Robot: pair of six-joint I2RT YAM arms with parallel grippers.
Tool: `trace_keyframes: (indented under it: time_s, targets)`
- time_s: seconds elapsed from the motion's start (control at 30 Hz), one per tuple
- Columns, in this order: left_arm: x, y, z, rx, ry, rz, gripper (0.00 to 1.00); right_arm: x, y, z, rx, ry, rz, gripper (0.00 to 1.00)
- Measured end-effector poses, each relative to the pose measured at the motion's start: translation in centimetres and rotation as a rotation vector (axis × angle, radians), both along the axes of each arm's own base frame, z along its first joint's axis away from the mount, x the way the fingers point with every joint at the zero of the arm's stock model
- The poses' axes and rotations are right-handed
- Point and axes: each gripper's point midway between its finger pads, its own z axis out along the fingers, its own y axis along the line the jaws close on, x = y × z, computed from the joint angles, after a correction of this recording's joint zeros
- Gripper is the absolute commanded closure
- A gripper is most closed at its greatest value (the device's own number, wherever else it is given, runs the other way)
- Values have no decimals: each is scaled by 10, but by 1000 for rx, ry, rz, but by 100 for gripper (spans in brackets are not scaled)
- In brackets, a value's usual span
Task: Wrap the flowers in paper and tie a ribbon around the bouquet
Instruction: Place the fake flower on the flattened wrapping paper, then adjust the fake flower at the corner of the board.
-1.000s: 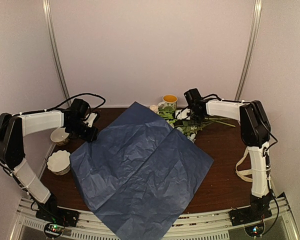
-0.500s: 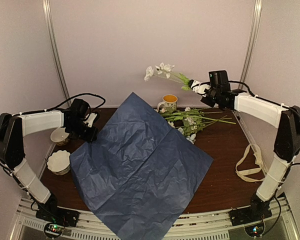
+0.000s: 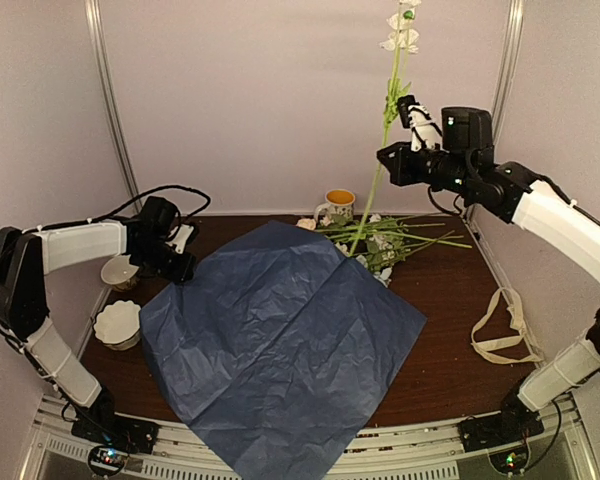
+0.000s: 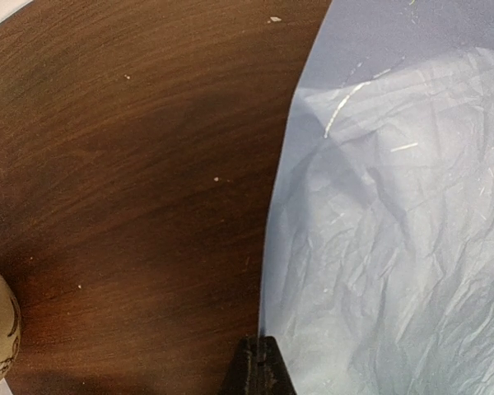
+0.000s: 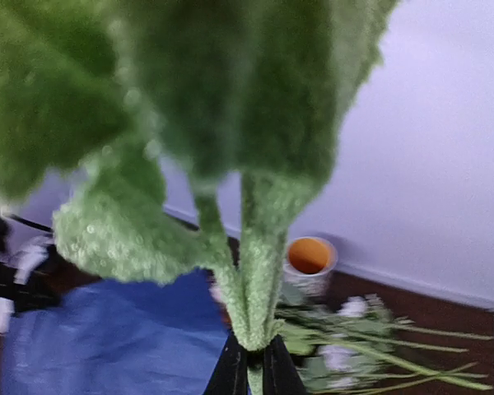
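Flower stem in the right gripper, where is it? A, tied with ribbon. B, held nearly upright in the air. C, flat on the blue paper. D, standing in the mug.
B: the right gripper pinches the flower stem up in the air, white blooms on top, not flat on the blue paper.

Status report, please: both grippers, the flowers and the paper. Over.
Left gripper shut at paper edge. Right gripper shut on one flower stem, held high. Other flowers on table beyond paper, mug beside them.

Probably a lab test booth, plain pale walls [image 3: 280, 90], metal corner rails [image 3: 115, 110], robot arms [image 3: 80, 245] on wooden table [image 3: 450, 340].
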Motion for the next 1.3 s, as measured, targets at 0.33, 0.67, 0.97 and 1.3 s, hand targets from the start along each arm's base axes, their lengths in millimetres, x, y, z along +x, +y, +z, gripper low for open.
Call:
trace_keyframes:
  time_s: [0.33, 0.67, 0.97, 1.3]
  targets:
    - [-2, -5, 2, -1, -5, -11, 100, -86, 218, -168, 346, 808, 436, 100]
    - [-4, -8, 7, -3, -17, -17, 100, -96, 238, -236, 222, 1044, 369, 76]
    - [-4, -4, 5, 29, -19, -5, 100, -49, 218, -217, 104, 936, 335, 53]
    - [-10, 18, -1, 130, 6, 64, 100, 58, -16, -139, -143, 569, -55, 54]
